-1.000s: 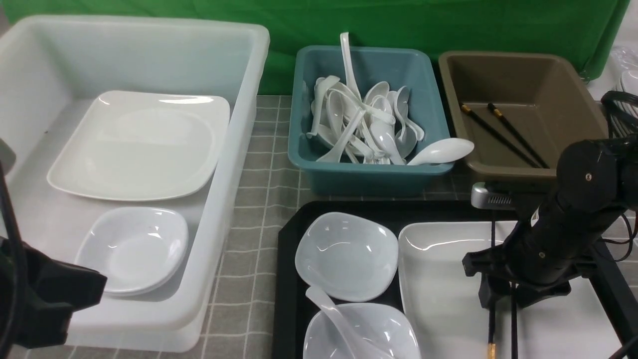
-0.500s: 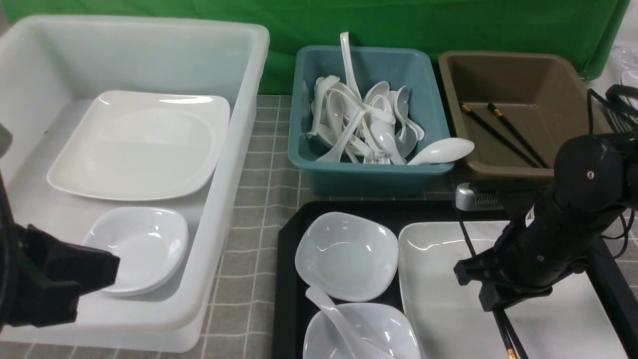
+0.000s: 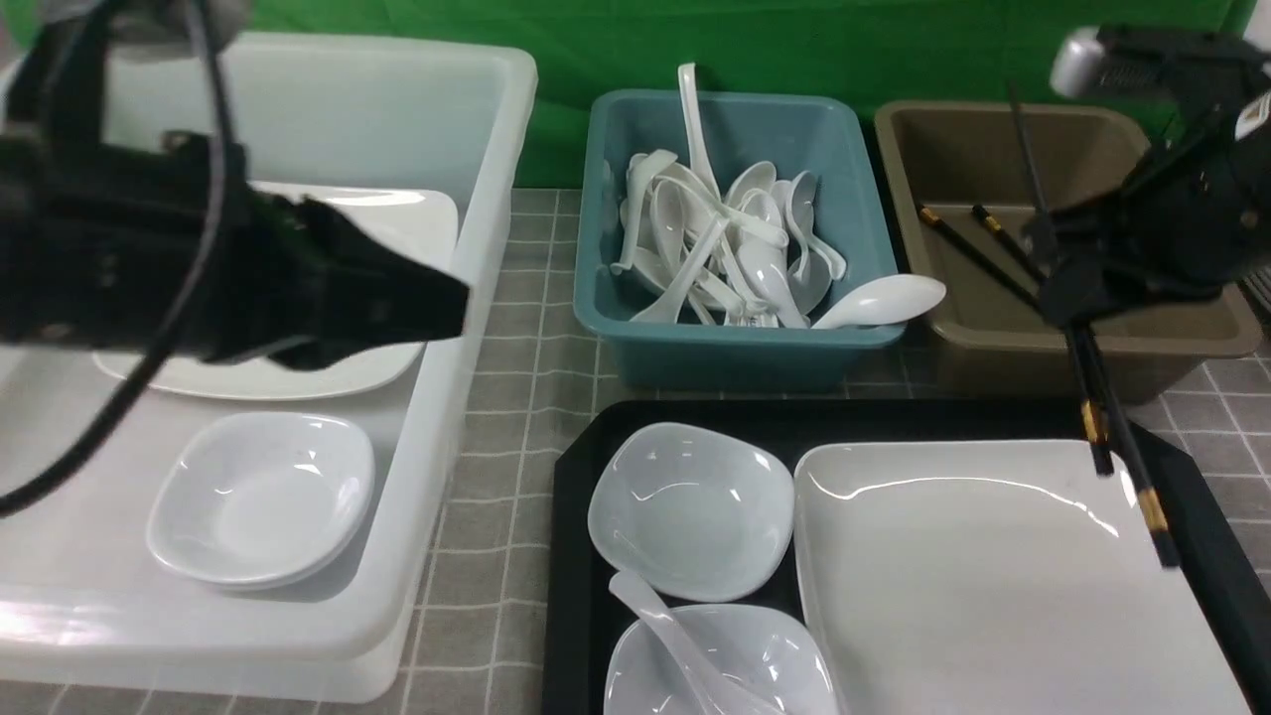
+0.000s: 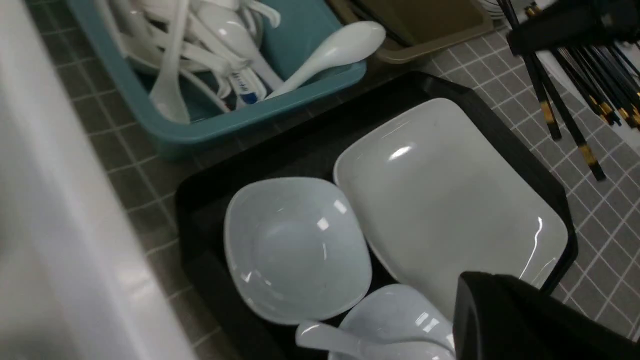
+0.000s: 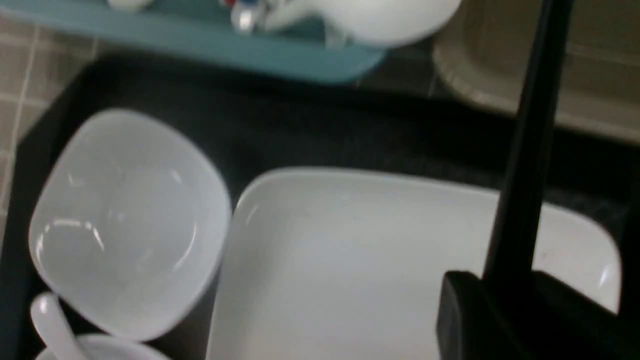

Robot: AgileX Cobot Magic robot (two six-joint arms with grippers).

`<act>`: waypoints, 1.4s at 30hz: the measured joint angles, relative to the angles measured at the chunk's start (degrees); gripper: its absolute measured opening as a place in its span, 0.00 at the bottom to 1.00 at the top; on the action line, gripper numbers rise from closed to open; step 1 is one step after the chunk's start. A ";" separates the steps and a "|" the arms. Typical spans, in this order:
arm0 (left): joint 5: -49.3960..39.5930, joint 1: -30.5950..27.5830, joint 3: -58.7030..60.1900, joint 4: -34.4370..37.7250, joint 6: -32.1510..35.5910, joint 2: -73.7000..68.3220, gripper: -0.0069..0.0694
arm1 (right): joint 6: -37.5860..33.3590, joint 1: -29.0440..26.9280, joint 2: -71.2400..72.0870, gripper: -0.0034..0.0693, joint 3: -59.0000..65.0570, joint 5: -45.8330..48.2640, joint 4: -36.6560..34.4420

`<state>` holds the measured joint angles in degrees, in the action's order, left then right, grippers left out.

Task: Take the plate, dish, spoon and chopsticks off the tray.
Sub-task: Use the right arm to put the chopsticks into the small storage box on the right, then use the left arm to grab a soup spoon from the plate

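1. Our right gripper [image 3: 1077, 288] pinches the chopsticks [image 3: 1092, 422], lifted over the tray's [image 3: 571, 556] 2 o'clock corner beside the brown tub [image 3: 993, 338].
2. The plate [image 3: 973, 576], dish [image 3: 690, 511] and spoon [image 3: 665, 636] lie uncleared on the tray.
3. The chopsticks hang steeply, 11-to-5 o'clock, gold-banded ends lowest.
4. Our left gripper [image 3: 442, 298] is closed, empty, at 10 o'clock.

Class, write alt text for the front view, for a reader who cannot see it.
The right gripper holds a pair of black chopsticks in the air, hanging down in front of the brown tub. On the black tray lie a large white plate, two small bowls and a spoon; the shut left gripper hovers by a white bin.
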<state>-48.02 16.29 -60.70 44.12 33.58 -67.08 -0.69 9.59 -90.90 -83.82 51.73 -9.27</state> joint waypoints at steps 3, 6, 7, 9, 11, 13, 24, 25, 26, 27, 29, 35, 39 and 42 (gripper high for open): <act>3.25 8.92 -5.18 -5.61 -3.94 -8.24 0.09 | -0.34 -2.32 -4.88 0.24 -8.56 1.02 -0.68; 8.55 16.26 -10.77 -10.95 -9.88 -16.06 0.09 | -0.34 -4.39 -11.03 0.24 -18.14 0.77 -1.03; 10.55 18.08 -12.64 -11.93 -11.03 -18.49 0.09 | -0.42 -4.86 -13.02 0.24 -20.87 0.57 -1.12; 12.96 20.14 -15.58 -12.59 -11.64 -21.71 0.09 | -0.42 -5.52 -15.89 0.24 -24.95 0.32 -1.12; 14.38 22.21 -19.17 -13.04 -11.89 -25.82 0.09 | -0.15 -6.38 -19.97 0.24 -29.39 -0.05 -1.12; 14.12 23.30 -22.36 -13.11 -11.99 -29.17 0.09 | 0.22 -7.13 -23.81 0.24 -32.42 -1.24 -1.12; 4.16 21.93 -26.02 -21.13 -19.02 -32.40 0.09 | 1.23 -8.33 -34.77 0.30 -35.33 -12.65 -1.06; 2.26 21.49 -26.08 -22.23 -19.94 -32.40 0.09 | 1.18 -8.33 -35.08 0.36 -35.33 -12.58 -1.06; 1.03 21.20 -26.09 -22.64 -20.24 -32.40 0.09 | 1.18 -8.33 -35.21 0.40 -35.33 -12.37 -1.00; -1.09 20.96 -26.14 -23.18 -20.53 -32.40 0.09 | 1.18 -8.33 -35.26 0.46 -35.33 -11.57 -1.00; -4.64 20.80 -26.20 -24.47 -21.07 -32.40 0.09 | 1.12 -8.33 -35.09 0.58 -35.33 -8.85 -0.88; -13.00 20.78 -26.20 -29.50 -21.43 -31.84 0.09 | -6.53 -8.33 -29.57 0.42 -35.33 8.76 -0.36; -19.36 20.78 -26.20 -35.40 -21.43 -30.88 0.09 | -9.43 -8.33 -22.04 0.13 -33.16 14.99 -1.25; -21.28 20.78 -25.24 -37.65 -21.43 -30.48 0.09 | -10.60 -8.01 -13.43 0.09 -26.39 14.99 -3.41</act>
<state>-69.30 37.08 -85.94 6.48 12.15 -97.56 -11.29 1.58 -104.33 -110.21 66.72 -12.67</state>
